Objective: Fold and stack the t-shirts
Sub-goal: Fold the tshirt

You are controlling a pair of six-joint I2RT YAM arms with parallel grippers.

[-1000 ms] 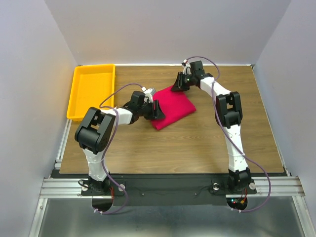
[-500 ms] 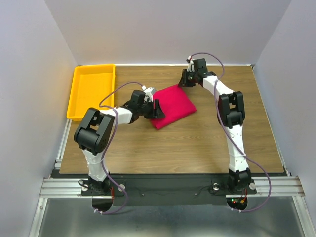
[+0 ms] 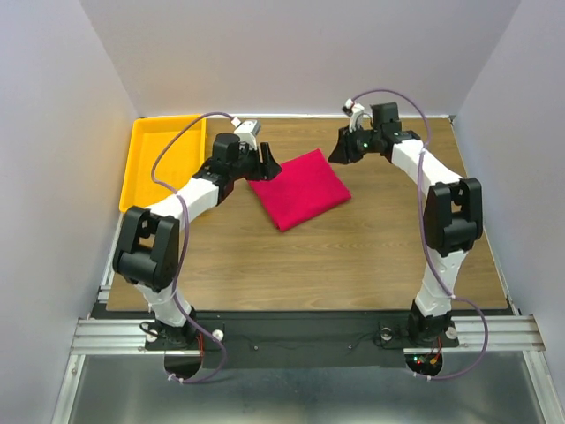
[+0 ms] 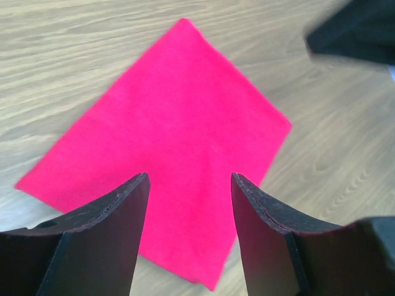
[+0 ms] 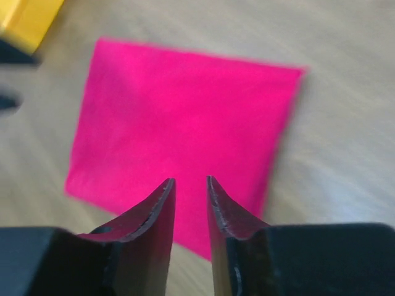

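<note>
A crimson t-shirt [image 3: 300, 188] lies folded into a flat rectangle, set diagonally on the wooden table. My left gripper [image 3: 265, 166] hovers just off its far-left corner, open and holding nothing. The left wrist view looks down on the t-shirt [image 4: 173, 123] past that gripper [image 4: 190, 179], whose jaws stand wide apart. My right gripper [image 3: 340, 150] hangs off the far-right corner, clear of the cloth. The right wrist view has the t-shirt [image 5: 185, 111] below that gripper [image 5: 190, 180], whose jaws are open by a narrow gap with nothing in it.
A yellow tray [image 3: 141, 168] stands at the far left of the table, and one corner of the tray [image 5: 24, 15] shows in the right wrist view. Grey walls close in the table on three sides. The right arm [image 4: 358, 31] blurs the left wrist view's top right.
The left gripper has lifted off the shirt's left edge and swung back toward the far left. The right gripper has drawn back to the right. Both jaws have widened slightly.
</note>
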